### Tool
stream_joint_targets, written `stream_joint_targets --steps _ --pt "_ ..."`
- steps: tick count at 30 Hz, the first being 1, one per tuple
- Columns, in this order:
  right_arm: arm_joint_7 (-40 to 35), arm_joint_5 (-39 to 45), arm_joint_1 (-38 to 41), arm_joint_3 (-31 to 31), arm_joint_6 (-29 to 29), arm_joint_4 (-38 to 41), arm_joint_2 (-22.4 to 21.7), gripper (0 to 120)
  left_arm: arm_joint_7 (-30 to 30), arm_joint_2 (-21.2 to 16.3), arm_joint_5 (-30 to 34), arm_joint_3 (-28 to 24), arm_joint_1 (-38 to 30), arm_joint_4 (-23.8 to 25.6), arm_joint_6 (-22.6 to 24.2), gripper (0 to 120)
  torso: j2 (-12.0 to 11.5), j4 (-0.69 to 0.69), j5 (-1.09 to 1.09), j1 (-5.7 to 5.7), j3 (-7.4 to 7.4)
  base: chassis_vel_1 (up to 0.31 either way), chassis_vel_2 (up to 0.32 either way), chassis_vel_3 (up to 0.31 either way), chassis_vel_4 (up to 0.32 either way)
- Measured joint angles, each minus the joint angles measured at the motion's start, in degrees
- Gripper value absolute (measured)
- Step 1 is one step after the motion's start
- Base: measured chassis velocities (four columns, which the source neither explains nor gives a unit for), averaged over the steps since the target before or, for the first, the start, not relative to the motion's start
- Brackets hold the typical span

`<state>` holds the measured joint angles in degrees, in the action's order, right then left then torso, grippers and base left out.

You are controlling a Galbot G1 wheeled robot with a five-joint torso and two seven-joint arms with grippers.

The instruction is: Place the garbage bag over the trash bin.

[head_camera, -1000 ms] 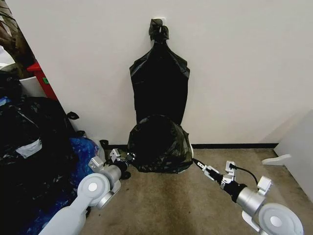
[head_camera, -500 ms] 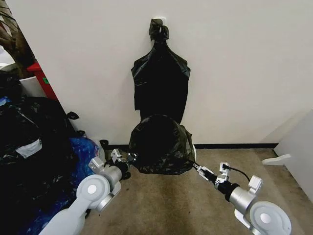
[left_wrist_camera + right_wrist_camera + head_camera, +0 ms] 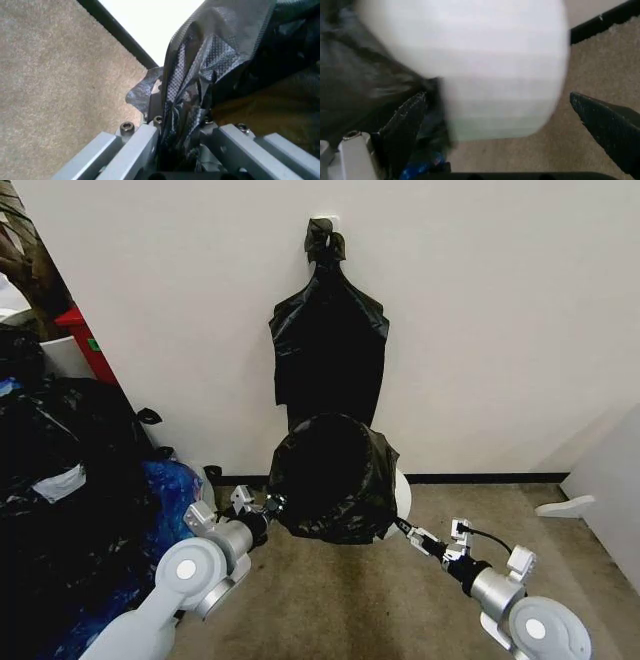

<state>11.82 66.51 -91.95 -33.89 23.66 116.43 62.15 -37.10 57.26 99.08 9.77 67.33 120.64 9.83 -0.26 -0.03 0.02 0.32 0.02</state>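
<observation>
Head view, looking down at a carpeted floor where it meets a white wall. The trash bin (image 3: 401, 492), a round white bucket, stands on the carpet against the wall's black baseboard. The garbage bag (image 3: 333, 476), thin glossy black film, is draped over the bin's mouth and down its sides, hiding nearly all of it; a strip of white wall shows on the right.

The left claw (image 3: 268, 507) sits at the bag's lower left edge. From the left wrist view it is closed on a gathered fold of the film, which runs up between its metal fingers (image 3: 131, 150).

The right claw (image 3: 405, 529) reaches to the bag's lower right edge. In the right wrist view its dark fingers (image 3: 405, 120) stand wide apart, with the bin's white wall between them and the bag's edge lying against one finger; it does not appear to be pinching anything.

Above the bin, a flat black bag with a knotted top (image 3: 329, 350) hangs on the wall. A heap of black bags (image 3: 60, 480) lies along the left side of the floor, with a red box (image 3: 85, 340) behind it.

Judging by this, the step in hand is pulling the bag's opening down around the rim. The next move likely calls for the right side to be drawn lower so the film covers the bin evenly, without tearing it.
</observation>
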Motion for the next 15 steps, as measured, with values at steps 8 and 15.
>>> stream_joint_targets --steps 8,15 --pt "14.8 -10.9 -7.5 -1.6 -8.1 1.2 -1.3 100 -1.7 0.4 -2.3 -0.9 -1.2 -1.6 0.7 1 0.0 -0.01 -0.01 0.0 0.0 0.0 0.0 0.0 0.0" --pt "16.0 -16.5 -11.2 -4.3 -14.1 2.2 0.2 100 -2.6 -0.3 -14.7 -3.0 -1.3 -2.5 4.2 1 0.0 0.01 0.0 0.0 0.0 0.0 0.0 0.0 0.0"
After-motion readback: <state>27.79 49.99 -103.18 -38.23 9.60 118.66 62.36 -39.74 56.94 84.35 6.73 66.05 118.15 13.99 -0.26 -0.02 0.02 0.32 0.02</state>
